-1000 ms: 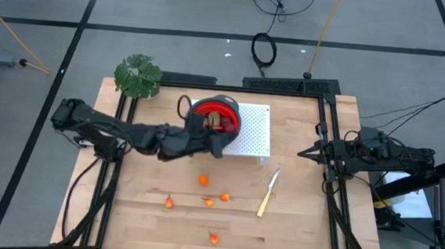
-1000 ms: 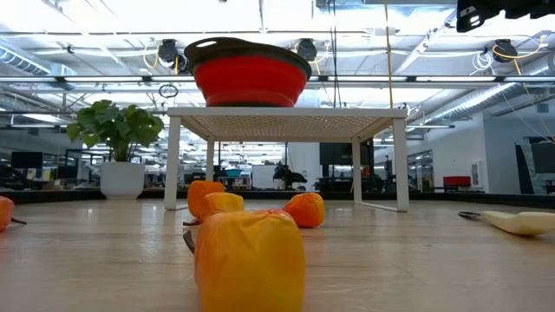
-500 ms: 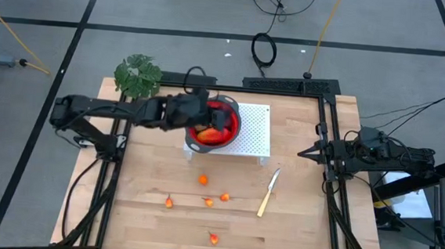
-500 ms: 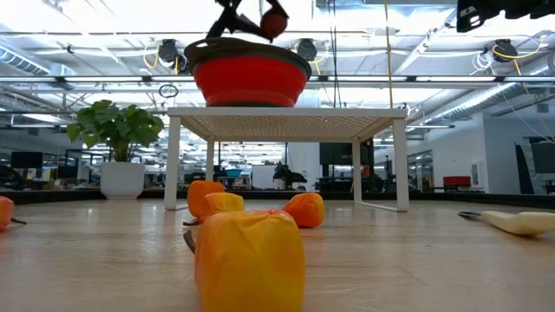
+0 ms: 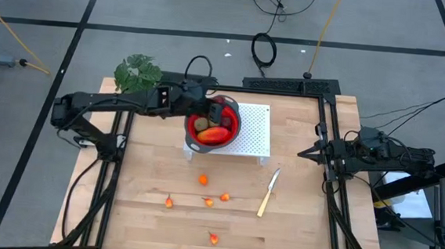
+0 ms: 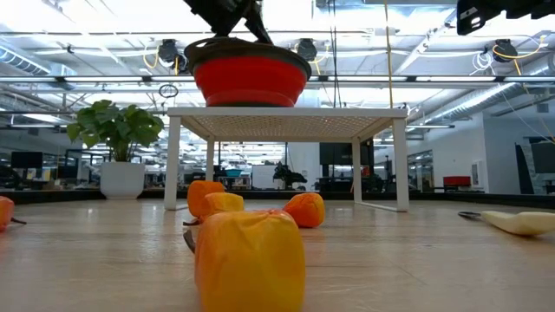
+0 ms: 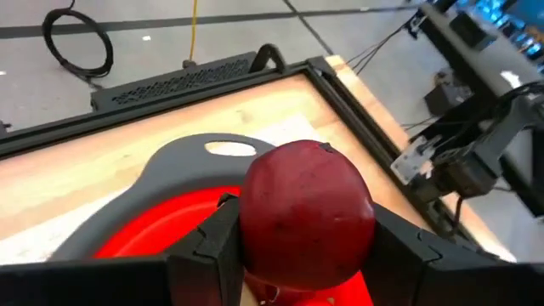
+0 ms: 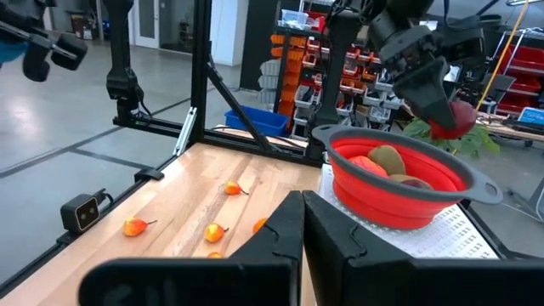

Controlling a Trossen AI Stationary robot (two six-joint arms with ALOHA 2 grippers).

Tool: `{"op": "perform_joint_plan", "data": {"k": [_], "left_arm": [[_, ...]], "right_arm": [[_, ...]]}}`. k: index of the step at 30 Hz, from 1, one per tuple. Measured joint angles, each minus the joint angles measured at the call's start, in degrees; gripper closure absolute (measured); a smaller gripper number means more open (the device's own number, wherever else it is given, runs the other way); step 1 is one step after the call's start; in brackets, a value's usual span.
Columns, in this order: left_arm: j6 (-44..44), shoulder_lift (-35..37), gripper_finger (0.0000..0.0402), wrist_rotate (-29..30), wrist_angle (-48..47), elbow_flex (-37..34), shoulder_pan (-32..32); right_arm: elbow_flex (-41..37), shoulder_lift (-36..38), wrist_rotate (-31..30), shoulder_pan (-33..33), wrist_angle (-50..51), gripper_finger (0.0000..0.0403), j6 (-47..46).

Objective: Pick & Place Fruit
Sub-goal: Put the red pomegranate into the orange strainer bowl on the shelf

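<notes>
left gripper [image 7: 302, 255] clamps a dark red round fruit [image 7: 306, 212] over the red bowl's [image 5: 230, 133] back rim | elongated red-orange fruit [image 5: 215, 134] lies in bowl, long axis across the table, beside an olive-brown oval [image 5: 201, 125] | tiny orange fruits [image 5: 203, 180] scattered near knife [image 5: 267, 193] | right gripper [image 8: 299, 217] closed at table's right edge

The left gripper [image 5: 208, 105] reaches over the rim of the red bowl [image 5: 231, 126], which holds fruit on a white rack [image 5: 257, 135]. 5 small orange fruits [image 5: 203, 180] and a knife [image 5: 268, 194] lie on the tabletop [image 5: 302, 224]. The right gripper [image 5: 305, 153] waits at the right edge.
</notes>
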State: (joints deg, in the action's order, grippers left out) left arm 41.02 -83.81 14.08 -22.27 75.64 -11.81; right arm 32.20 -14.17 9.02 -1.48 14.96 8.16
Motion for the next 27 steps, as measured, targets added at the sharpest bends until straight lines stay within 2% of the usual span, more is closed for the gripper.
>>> {"op": "perform_joint_plan", "data": {"k": [5,11,19,27], "left_arm": [[-1.81,0.0,0.0229,-0.38,-2.06,0.0,-1.5],[-3.82,-0.11,0.0229,-0.6,-2.97,0.0,-2.54],[-1.27,-0.17,0.0229,-0.46,-6.0,0.0,-1.08],[-1.53,-0.17,0.0229,5.07,-8.27,0.0,1.72]], "right_arm": [[-1.19,0.0,0.01,0.0,-1.59,0.0403,-1.28],[-6.71,-0.02,0.01,-0.02,-11.27,0.0403,-2.81],[-11.0,-0.02,-0.15,0.0,-18.12,0.0403,-3.67],[-11.09,-0.02,-1.74,0.0,-19.96,0.0403,-3.14]]}}
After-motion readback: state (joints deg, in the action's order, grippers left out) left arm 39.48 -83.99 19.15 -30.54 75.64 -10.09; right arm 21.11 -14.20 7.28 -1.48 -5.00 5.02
